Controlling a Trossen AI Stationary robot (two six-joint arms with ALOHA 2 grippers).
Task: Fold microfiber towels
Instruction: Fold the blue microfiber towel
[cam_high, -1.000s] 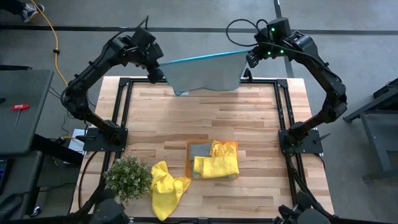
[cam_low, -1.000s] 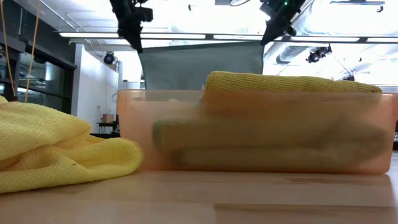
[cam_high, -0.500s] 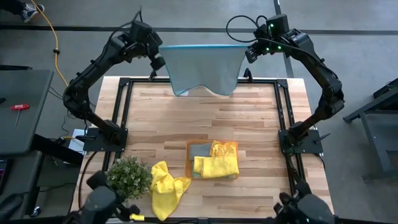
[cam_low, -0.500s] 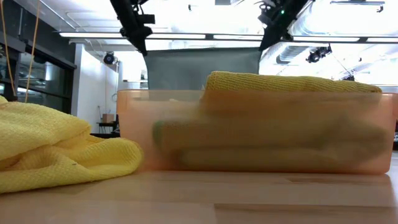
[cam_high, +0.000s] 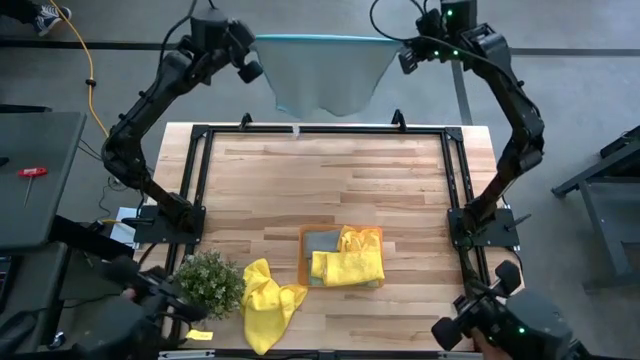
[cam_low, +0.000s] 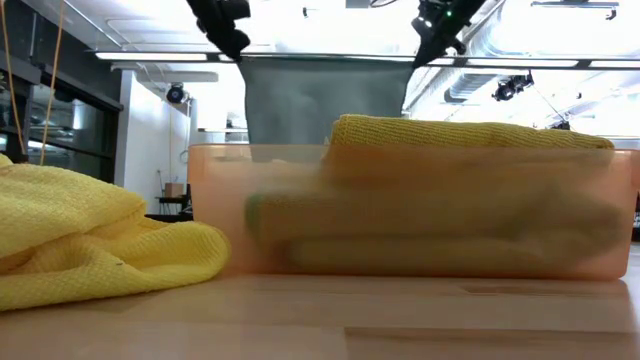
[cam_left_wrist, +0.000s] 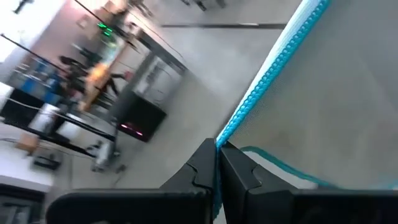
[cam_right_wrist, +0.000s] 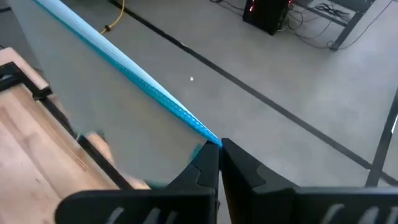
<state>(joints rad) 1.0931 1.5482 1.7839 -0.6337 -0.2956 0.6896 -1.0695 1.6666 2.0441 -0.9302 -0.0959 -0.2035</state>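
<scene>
both arms are raised high past the far edge of the table (cam_high: 320, 190), holding a grey-blue towel (cam_high: 322, 78) spread between them. the left gripper (cam_high: 250, 55) is clamped on one top corner, the right gripper (cam_high: 400, 55) on the other, and the teal hem runs taut from one to the other. the towel hangs flat below that hem, its lower edge uneven and clear of the tabletop. each wrist view shows its own fingers pinched together on the teal edge. near the front of the table an orange tray (cam_high: 341, 257) holds folded towels, yellow towels (cam_high: 350, 263) beside a grey one (cam_high: 321, 241). a crumpled yellow towel (cam_high: 268, 300) lies on the wood just left of the tray, next to a small plant (cam_high: 206, 284).
</scene>
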